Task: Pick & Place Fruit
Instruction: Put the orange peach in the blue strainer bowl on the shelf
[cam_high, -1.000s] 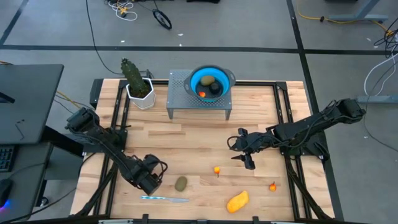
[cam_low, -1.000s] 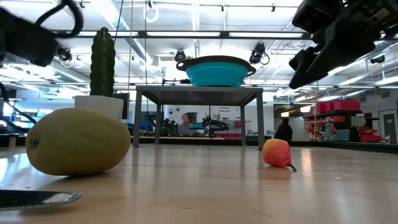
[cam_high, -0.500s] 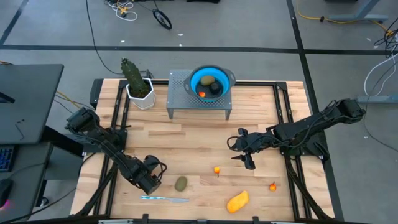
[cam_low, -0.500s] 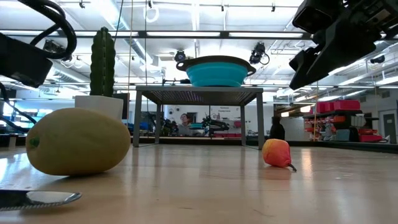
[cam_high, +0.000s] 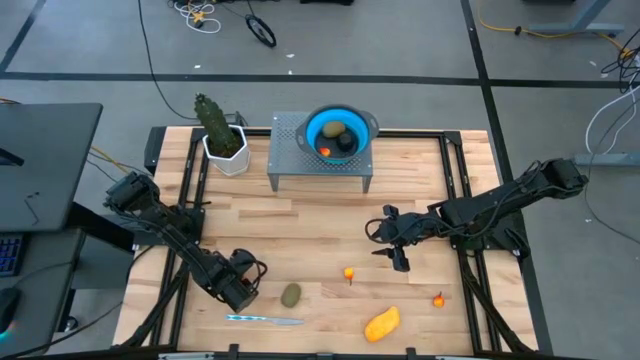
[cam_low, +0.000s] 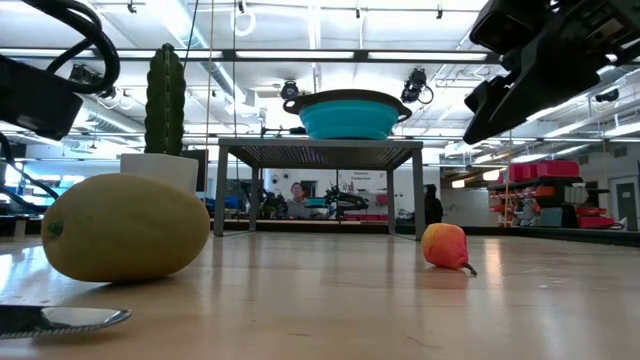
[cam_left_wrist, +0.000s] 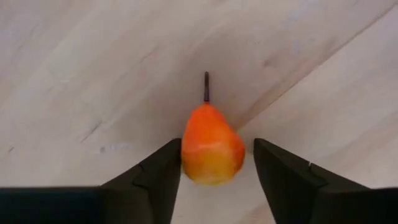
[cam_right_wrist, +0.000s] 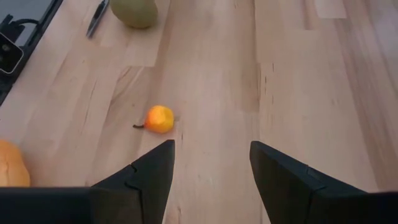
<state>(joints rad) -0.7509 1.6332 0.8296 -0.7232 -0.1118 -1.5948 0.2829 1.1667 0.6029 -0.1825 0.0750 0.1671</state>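
My left gripper (cam_high: 236, 282) is open near the table's front left. Its fingers stand close on either side of a tiny orange-red pear (cam_left_wrist: 211, 144) that lies on the table with its stem pointing away; the gripper hides this pear in the high view. An olive-green oval (cam_high: 291, 294) lies just to the right of the gripper. Two more orange-red bits (cam_high: 348, 272) (cam_high: 438, 298) and the yellow-orange oblong (cam_high: 382, 323) lie on the near part of the table. My right gripper (cam_high: 398, 248) is open and empty above the table's middle right. The blue bowl (cam_high: 316, 127) holds an olive oval, the near-black ball and an orange-red bit.
The bowl sits on a grey perforated stand (cam_high: 290, 150) at the back middle. A cactus in a white pot (cam_high: 222, 135) stands at the back left. A thin knife (cam_high: 265, 320) lies near the front edge, below the olive oval. People show in the room beyond the table.
My left gripper has come down a little toward the table at the front left.
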